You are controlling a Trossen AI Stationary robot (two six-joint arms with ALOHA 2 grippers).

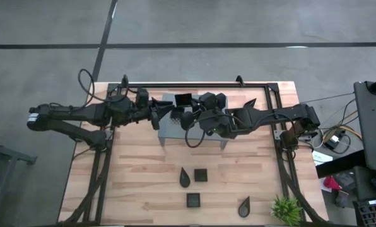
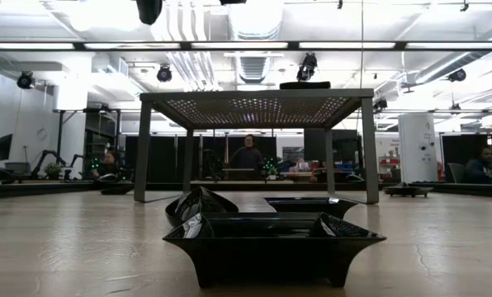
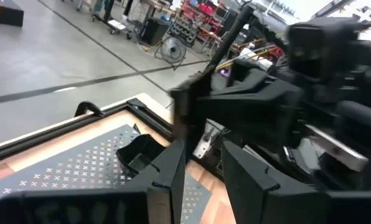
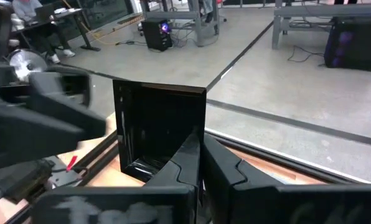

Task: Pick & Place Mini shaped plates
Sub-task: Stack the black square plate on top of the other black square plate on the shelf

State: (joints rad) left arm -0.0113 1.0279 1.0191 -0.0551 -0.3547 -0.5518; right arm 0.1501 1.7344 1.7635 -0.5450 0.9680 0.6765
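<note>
the square plate (image 4: 159, 127) is held on edge in the right gripper (image 4: 201, 163), its rim clamped between the 2 dark fingers, hollow side facing the wrist camera. in the high view this same plate (image 1: 183, 99) sits above the far part of the grey perforated rack (image 1: 169, 129), at the tip of the right gripper (image 1: 189, 108), which reaches in from the right side of the table.

the left gripper (image 1: 166, 113) comes in from the left and meets the right one over the rack. in the left wrist view its 2 fingers (image 3: 173, 165) stand close together with only a narrow gap, and a dark upright edge (image 3: 180, 115) rises just ahead of them; i cannot tell whether they pinch anything.

4 more mini plates lie on the near part of the wooden table (image 1: 137, 183), well apart from the rack: a teardrop plate (image 1: 185, 178) just beside a square plate (image 1: 201, 174), a second square plate (image 1: 193, 200) nearer the front edge, and a second teardrop plate (image 1: 244, 205) to its right.

from table height, the nearest square plate (image 2: 272, 246) fills the foreground with other plates behind it, and the rack (image 2: 258, 107) stands behind on its 4 legs.

a small green plant (image 1: 286, 209) stands at the front right corner of the table. people sit and stand at desks in the room beyond.
</note>
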